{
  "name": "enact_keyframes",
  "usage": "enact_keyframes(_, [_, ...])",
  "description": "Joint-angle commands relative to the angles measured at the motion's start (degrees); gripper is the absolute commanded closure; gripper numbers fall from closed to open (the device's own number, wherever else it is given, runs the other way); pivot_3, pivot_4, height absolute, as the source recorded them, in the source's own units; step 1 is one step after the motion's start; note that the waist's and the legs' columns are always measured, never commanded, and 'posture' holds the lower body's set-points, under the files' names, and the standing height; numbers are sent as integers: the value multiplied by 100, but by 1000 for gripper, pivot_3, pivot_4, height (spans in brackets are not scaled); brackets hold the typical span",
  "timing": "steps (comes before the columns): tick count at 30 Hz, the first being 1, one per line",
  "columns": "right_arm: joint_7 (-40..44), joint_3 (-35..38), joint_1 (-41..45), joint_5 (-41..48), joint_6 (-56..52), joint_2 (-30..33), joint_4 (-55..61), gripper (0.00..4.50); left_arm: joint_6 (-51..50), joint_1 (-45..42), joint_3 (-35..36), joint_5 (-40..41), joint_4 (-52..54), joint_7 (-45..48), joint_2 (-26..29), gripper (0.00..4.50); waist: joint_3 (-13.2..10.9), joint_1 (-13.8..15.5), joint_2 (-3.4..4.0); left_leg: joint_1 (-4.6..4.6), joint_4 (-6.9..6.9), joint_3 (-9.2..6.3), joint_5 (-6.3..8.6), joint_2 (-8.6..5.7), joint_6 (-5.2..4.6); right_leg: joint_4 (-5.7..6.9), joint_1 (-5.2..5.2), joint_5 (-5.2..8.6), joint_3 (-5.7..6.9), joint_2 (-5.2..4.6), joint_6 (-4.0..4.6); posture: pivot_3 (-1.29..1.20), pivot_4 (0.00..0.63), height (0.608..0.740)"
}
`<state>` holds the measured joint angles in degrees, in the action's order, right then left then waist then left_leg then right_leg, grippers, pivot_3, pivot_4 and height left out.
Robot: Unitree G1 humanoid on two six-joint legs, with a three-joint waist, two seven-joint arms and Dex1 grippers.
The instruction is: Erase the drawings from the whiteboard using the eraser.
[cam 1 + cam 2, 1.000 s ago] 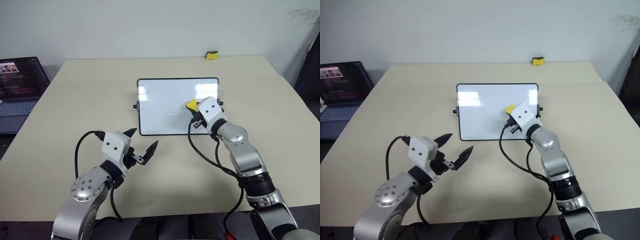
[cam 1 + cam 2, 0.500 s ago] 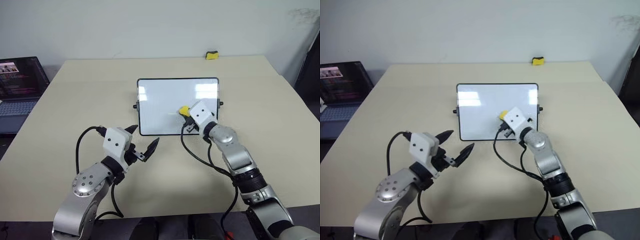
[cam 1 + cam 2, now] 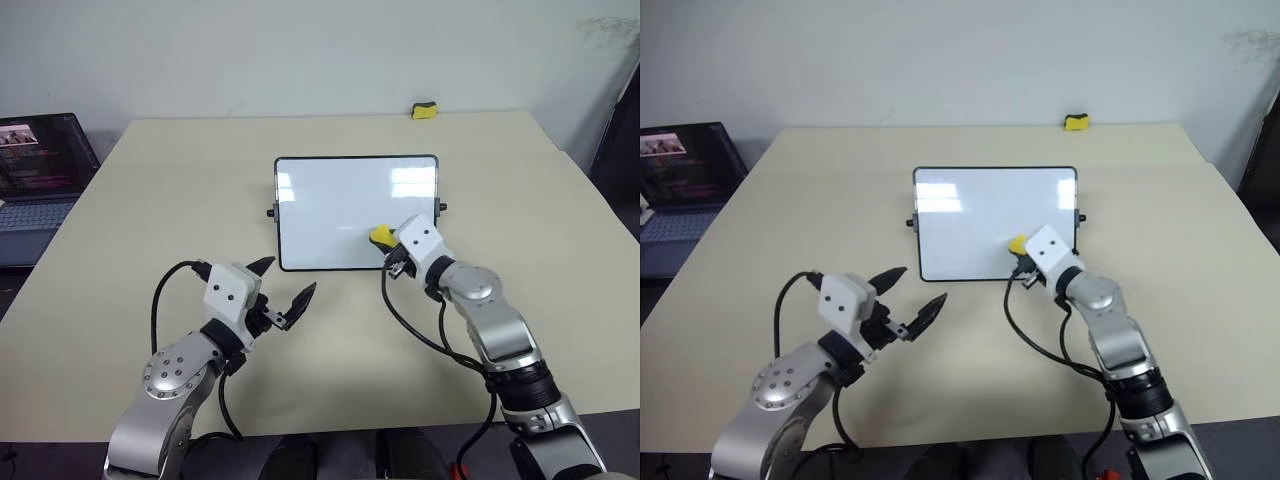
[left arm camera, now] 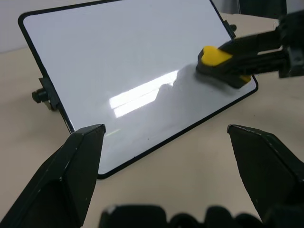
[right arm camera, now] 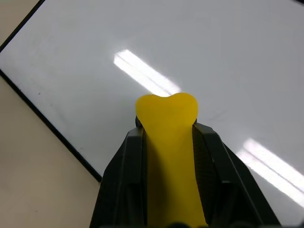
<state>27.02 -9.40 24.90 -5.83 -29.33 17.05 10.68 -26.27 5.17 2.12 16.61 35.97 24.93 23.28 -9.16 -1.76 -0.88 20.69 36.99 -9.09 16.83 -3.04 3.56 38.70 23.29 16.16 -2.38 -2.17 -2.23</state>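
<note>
On whiteboard (image 3: 340,205) near lower edge: right gripper (image 3: 385,243) pinching yellow eraser (image 3: 381,236); left gripper (image 3: 282,288) spread wide over table (image 3: 150,200).

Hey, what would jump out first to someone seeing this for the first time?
The right hand clamps a yellow eraser against the near right part of the whiteboard, mid-table. The board's surface looks wiped clean. The left hand hovers open just in front of it.

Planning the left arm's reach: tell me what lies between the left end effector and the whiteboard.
Bare tabletop separates the left end effector from the whiteboard, per the left eye view.
</note>
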Motion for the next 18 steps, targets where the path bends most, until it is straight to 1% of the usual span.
enact_keyframes(1, [-135, 305, -6, 134, -198, 27, 553, 3515, 300, 1, 76, -10, -29, 101, 49, 0, 0, 0, 0, 0, 0, -1, 0, 0, 0, 0, 0, 0, 0, 0, 0, 0, 150, 740])
enact_keyframes(6, [-292, 631, 8, 183, -605, 119, 834, 3515, 453, 2, 27, 71, -114, 388, 148, 0, 0, 1, 0, 0, 0, 0, 0, 0, 0, 0, 0, 0, 0, 0, 0, 0, 150, 740])
enact_keyframes(10, [-465, 1150, 0, 294, -1450, 260, 1164, 3515, 420, -122, 33, 371, -110, 879, 382, 0, 0, 9, 0, 3, 0, -1, 1, -1, -1, -2, 0, 0, 1, -1, 0, 0, 150, 740])
enact_keyframes(15, [-605, 1454, -109, 374, -2214, 413, 1542, 3515, 272, -547, -76, 692, -226, 1404, 646, 0, -1, 5, 1, 4, 0, 0, 10, -1, -18, -2, 0, 0, 3, 0, 0, 0, 150, 740])
enact_keyframes(18, [-731, 1556, -129, 383, -2560, 426, 1633, 3515, 244, -754, -267, 757, -344, 1775, 843, 0, -2, -10, 3, 1, -1, 4, 10, 0, -19, -1, 0, 0, 0, 0, 0, 0, 150, 740])
